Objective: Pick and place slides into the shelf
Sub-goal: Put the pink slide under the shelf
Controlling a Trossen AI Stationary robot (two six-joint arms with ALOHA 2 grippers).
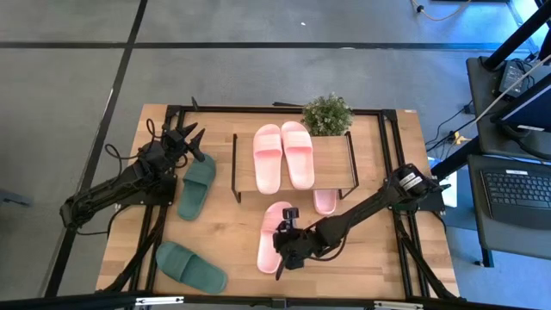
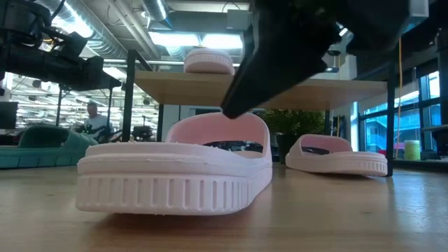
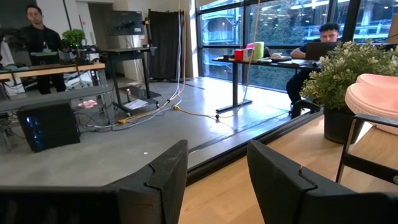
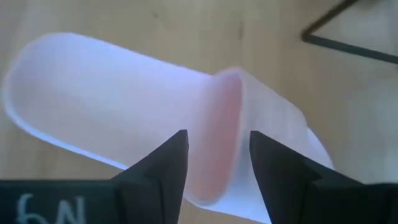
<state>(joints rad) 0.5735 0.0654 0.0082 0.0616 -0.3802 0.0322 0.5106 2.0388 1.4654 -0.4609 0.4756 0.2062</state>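
Hovering over a light pink slide [image 1: 274, 234] on the wooden surface [image 1: 224, 237], the right gripper [image 1: 288, 244] held its fingers [image 4: 163, 168] parted to either side of the strap, not yet closed. That slide lay just in front of the shelf [image 1: 334, 164], where a pink pair [image 1: 282, 155] sat on the top board. Another pink slide [image 1: 325, 201] rested under the shelf. Left of the shelf, the left gripper [image 1: 191, 138] waited, fingers apart, above a green slide [image 1: 197, 185]; a second green slide [image 1: 190, 266] lay well off.
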